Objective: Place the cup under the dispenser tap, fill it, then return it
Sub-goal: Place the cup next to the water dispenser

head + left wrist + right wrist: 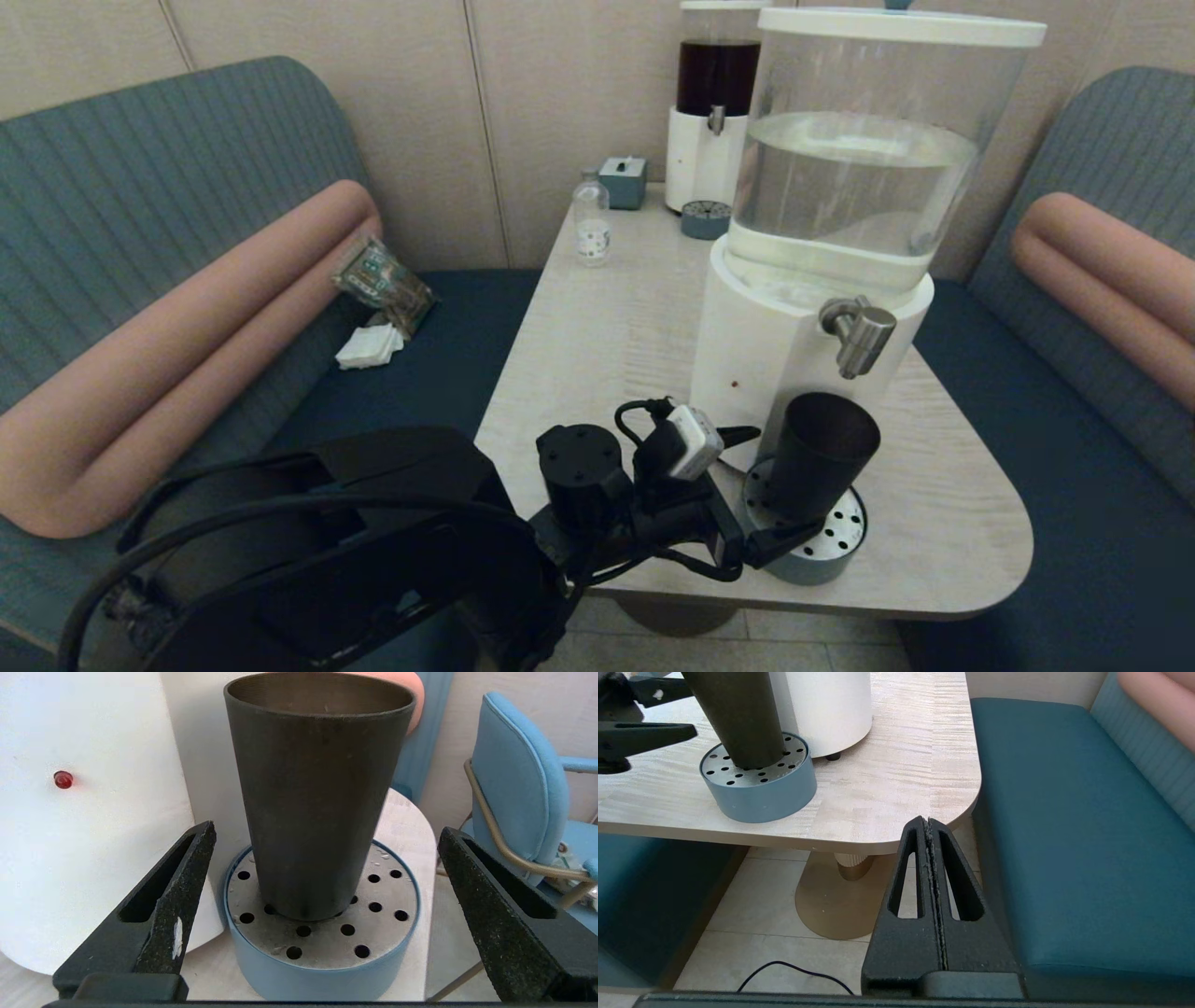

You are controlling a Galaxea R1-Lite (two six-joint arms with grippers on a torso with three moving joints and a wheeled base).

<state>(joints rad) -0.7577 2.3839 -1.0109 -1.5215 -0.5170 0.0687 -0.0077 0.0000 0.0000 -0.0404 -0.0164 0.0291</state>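
The dark grey cup stands upright on the round blue perforated drip tray, directly below the brushed-steel dispenser tap. No water runs from the tap. My left gripper is open at the cup's lower half, with one finger on each side and a clear gap to the cup wall. My right gripper is shut on nothing and hangs parked below the table's near right corner.
The big dispenser's white base rises just behind the cup. At the back of the table stand a dark-liquid dispenser, a small clear bottle and a teal box. Benches flank the table.
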